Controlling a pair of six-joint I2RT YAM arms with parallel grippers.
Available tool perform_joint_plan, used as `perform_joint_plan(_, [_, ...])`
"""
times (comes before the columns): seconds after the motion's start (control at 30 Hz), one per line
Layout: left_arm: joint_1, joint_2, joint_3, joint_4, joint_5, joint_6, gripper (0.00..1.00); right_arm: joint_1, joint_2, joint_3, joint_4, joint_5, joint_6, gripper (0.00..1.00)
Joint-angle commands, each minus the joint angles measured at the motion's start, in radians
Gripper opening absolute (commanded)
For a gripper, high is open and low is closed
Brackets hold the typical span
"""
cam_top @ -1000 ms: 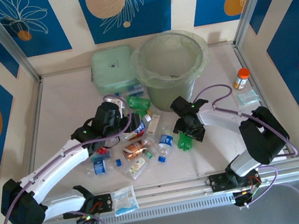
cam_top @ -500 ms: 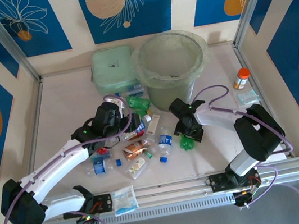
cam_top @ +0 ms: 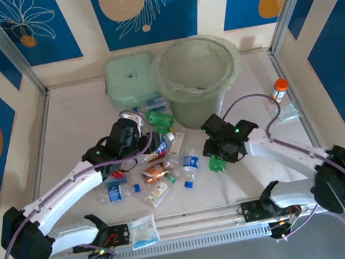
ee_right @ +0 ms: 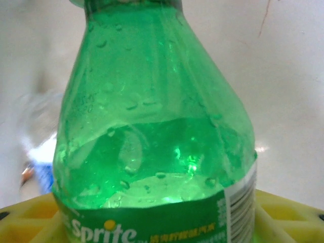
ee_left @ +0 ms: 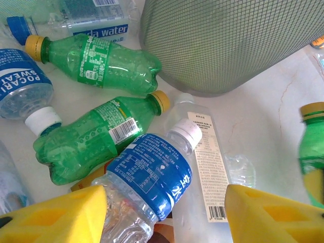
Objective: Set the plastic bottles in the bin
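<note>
Several plastic bottles point(cam_top: 165, 167) lie heaped in front of the bin point(cam_top: 163, 81), a big round pale green bucket with a liner. My left gripper point(ee_left: 166, 212) stands open over the heap. A clear bottle with a blue label point(ee_left: 152, 177) leans on its left finger, and a clear white-labelled bottle point(ee_left: 205, 172) lies beside that. Two green bottles point(ee_left: 109, 63) point(ee_left: 86, 139) rest farther out, near the bin wall point(ee_left: 228, 45). My right gripper point(cam_top: 219, 155) is down at the heap's right side, shut on a green Sprite bottle point(ee_right: 152, 131), yellow pads point(ee_right: 283, 212) against both flanks.
A flat square pale green box point(cam_top: 130, 80) sits left of the bin. An orange-capped vial point(cam_top: 278, 91) and a small packet point(cam_top: 286, 111) lie at the right. A white-blue packet point(cam_top: 143, 231) lies by the front rail. A Pocari Sweat bottle point(ee_left: 20, 88) lies at the left.
The right arm swung its elbow out to the right while its jaws narrowed onto the green bottle. The left arm and the heap stayed put.
</note>
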Motion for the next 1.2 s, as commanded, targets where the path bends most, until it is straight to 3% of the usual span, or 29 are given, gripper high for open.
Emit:
perform_joint_plan(0.0, [-0.006, -0.010, 0.024, -0.023, -0.031, 0.028, 0.64, 0.055, -0.126, 0.058, -0.093, 0.004, -0.091, 0.63])
perform_joint_plan(0.17, [-0.005, -0.011, 0.018, -0.028, -0.019, 0.019, 0.64, 0.098, -0.242, 0.207, -0.150, -0.022, -0.189, 0.62])
perform_joint_plan(0.3, [-0.006, -0.035, 0.003, -0.033, -0.034, 0.014, 0.64, 0.078, -0.218, 0.385, -0.149, -0.040, -0.262, 0.62])
perform_joint_plan(0.43, [-0.005, -0.044, -0.015, -0.042, -0.045, 0.012, 0.64, -0.002, -0.106, 0.585, -0.139, -0.087, -0.331, 0.61])
perform_joint_plan(0.63, [-0.006, -0.052, -0.028, -0.045, -0.038, 0.010, 0.64, -0.201, 0.100, 0.856, -0.115, -0.222, -0.400, 0.61])
perform_joint_plan(0.9, [-0.005, -0.044, -0.029, -0.064, -0.057, 0.019, 0.64, -0.333, 0.337, 1.118, -0.075, -0.290, -0.443, 0.61])
perform_joint_plan(1.17, [-0.005, -0.003, -0.009, -0.070, -0.049, 0.022, 0.64, -0.415, 0.575, 1.364, -0.158, -0.307, -0.467, 0.61])
